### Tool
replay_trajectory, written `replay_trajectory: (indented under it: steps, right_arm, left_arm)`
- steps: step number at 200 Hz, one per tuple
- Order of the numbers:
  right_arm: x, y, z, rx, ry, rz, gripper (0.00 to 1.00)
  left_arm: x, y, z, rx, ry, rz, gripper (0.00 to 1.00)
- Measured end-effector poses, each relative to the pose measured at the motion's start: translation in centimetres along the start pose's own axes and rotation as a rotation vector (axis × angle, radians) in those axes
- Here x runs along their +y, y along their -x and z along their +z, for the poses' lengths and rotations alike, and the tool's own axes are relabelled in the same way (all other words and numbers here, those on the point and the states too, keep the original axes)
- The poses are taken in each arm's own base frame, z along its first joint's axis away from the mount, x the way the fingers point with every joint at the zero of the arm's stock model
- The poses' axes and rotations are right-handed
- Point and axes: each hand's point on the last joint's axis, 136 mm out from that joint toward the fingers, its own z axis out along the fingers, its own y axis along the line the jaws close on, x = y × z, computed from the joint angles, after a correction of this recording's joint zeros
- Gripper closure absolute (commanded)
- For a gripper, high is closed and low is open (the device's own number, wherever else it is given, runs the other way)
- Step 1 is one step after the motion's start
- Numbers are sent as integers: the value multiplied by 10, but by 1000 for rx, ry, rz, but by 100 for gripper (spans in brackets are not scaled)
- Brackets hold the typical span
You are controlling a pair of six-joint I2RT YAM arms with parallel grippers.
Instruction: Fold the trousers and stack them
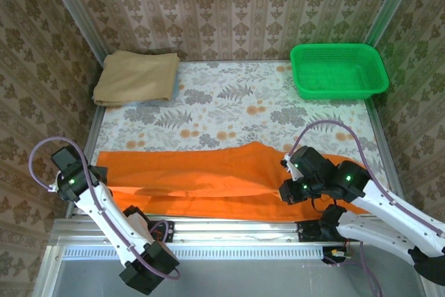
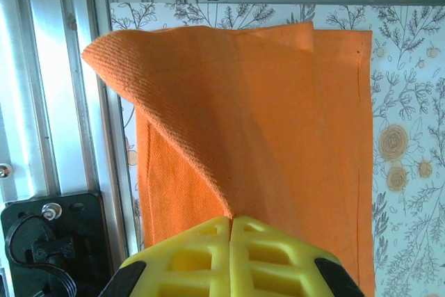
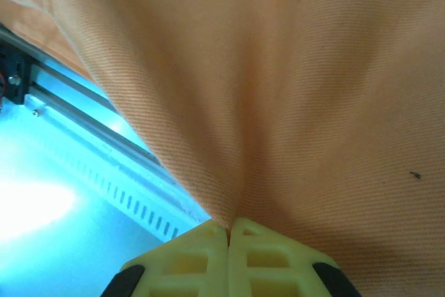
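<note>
Trousers [image 1: 201, 175] run lengthwise left-to-right, left claw [image 2: 230, 222] pinching the left end and right claw [image 3: 229, 226] pinching partway along, short of the right end.

the middle band of the tabletop [image 1: 229, 106], from 9 to 3 o'clock, lies bare and open to pass through. the trousers [image 1: 208, 179] cover the near strip at 6 o'clock. a folded tan cloth [image 1: 135, 78] blocks 11 o'clock, a green basket [image 1: 338, 92] 1 o'clock. patterned walls [image 1: 236, 5] close three sides.

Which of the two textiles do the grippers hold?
The orange trousers along the near edge; the tan cloth lies folded, untouched, at the far left corner.
</note>
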Motion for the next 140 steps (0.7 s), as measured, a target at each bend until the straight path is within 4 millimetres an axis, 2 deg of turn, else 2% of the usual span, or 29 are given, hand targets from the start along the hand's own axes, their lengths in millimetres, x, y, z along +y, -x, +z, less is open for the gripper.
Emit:
replay_trajectory:
  steps: [20,40,49,56,63,74,82,86,98,120,134,140]
  right_arm:
    - [-4,-14,6,47,4,9,100]
    - [-3,-19,6,64,15,8,97]
    - [-2,-20,6,72,20,7,91]
    - [-1,-21,7,81,21,6,74]
    - [0,-22,8,90,22,10,72]
    - [1,-24,10,110,25,6,70]
    - [2,-25,11,123,25,5,59]
    - [1,-25,12,127,22,11,55]
    - [0,-24,13,139,7,3,54]
    - [2,-14,6,116,-23,6,52]
    - [5,0,-4,82,-50,8,50]
    - [7,12,-10,49,-64,13,50]
  left_arm:
    - [5,-1,-2,-12,7,-5,100]
    - [7,-2,-4,-12,10,-6,100]
    - [7,-2,-4,-13,12,-5,100]
    - [7,-2,-5,-14,10,-5,100]
    - [6,-2,-6,-13,6,-5,100]
    - [4,-2,-6,-13,-6,-3,75]
    - [2,-2,-6,-9,-15,1,64]
    - [1,-3,-7,-8,-21,10,63]
    - [-1,-3,-8,-12,-37,10,59]
    - [-4,-6,-12,-16,-75,22,43]
    - [-10,-8,-13,-11,-117,18,46]
    - [-13,-10,-12,-3,-141,18,47]
